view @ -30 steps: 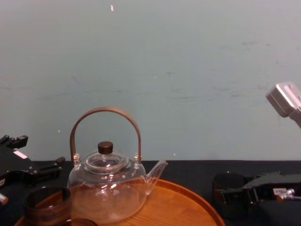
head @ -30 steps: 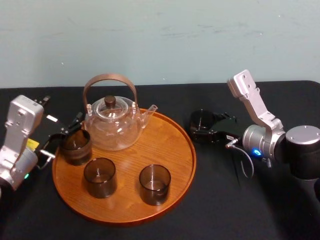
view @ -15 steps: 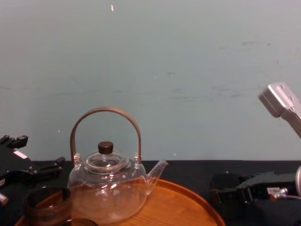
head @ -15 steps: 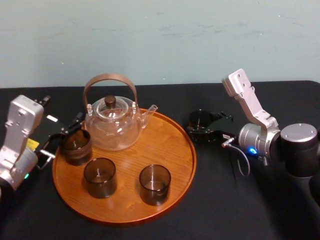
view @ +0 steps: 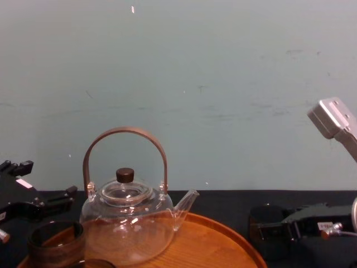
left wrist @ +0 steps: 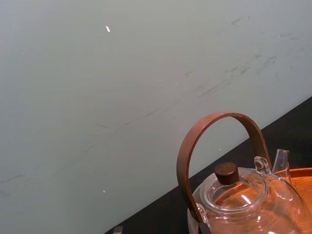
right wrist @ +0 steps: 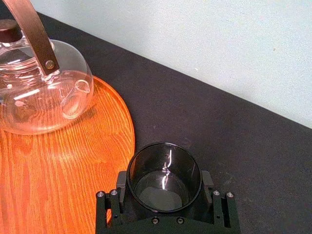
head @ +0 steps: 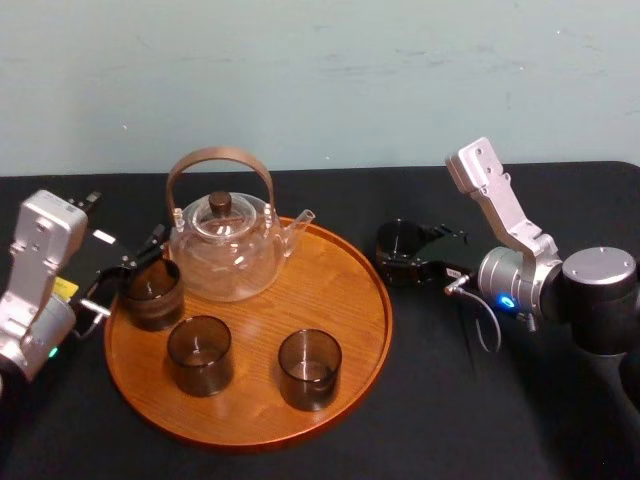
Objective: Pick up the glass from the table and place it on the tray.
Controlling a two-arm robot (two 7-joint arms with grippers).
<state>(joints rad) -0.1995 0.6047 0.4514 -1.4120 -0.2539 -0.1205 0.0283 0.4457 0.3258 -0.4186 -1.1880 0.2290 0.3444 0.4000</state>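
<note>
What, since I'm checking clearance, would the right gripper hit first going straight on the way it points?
Likely nothing soon: the right gripper, shut on the glass, points over bare table, just beside the tray rim.

The right side and middle of the tray (head: 345,285) are bare wood. The teapot (head: 225,250) fills the back left, its spout pointing right. Three dark cups (head: 199,354) stand along the left and front. The left gripper (head: 135,268) blocks the left edge. The right gripper (head: 405,262), clasping the glass (head: 400,240), sits just beside the low rim, maybe touching it.
</note>
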